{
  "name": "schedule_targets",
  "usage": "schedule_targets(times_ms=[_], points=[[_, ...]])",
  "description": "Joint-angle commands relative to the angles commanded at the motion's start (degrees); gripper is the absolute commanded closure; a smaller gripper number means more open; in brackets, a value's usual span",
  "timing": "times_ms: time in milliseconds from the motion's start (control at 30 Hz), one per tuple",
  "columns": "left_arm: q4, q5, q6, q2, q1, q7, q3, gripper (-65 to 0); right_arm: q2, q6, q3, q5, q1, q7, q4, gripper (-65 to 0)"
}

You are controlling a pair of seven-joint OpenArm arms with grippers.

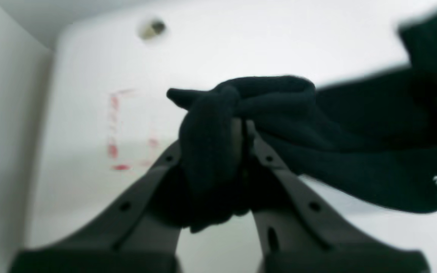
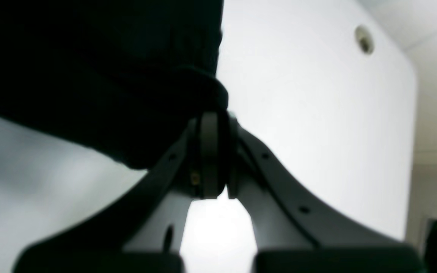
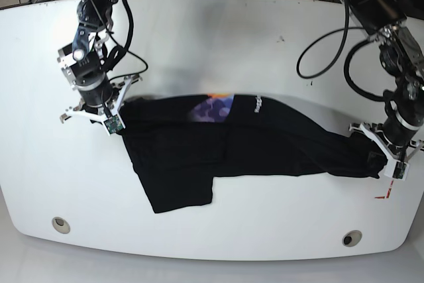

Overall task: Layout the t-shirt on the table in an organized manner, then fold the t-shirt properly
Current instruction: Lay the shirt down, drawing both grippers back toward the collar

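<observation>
Both grippers are clamped on the t-shirt [image 3: 252, 147] — left gripper [image 1: 243, 131] on a bunched end, right gripper [image 2: 218, 125] on the other — stretched across the table [image 3: 218, 38] (one flap sagging), so pull apart evenly and lower it flat.

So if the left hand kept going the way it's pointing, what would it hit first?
Apart from the t-shirt bunched in the left hand, probably the table near the red tape marks; depth is unclear.
</observation>
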Motion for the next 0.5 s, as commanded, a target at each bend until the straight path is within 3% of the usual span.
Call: schedule_targets(times_ms=[300, 500], points=[[-0.5, 0.4, -5.0, 0.0, 10.6, -0.6, -5.8, 0.0, -0.9, 0.00, 0.0, 0.0, -6.7, 0.1, 0.0, 0.0], [-2.2, 0.6, -5.0, -0.4, 14.9, -0.7, -8.4, 0.0, -0.8, 0.00, 0.5, 0.0, -9.3, 0.1, 0.0, 0.0]])
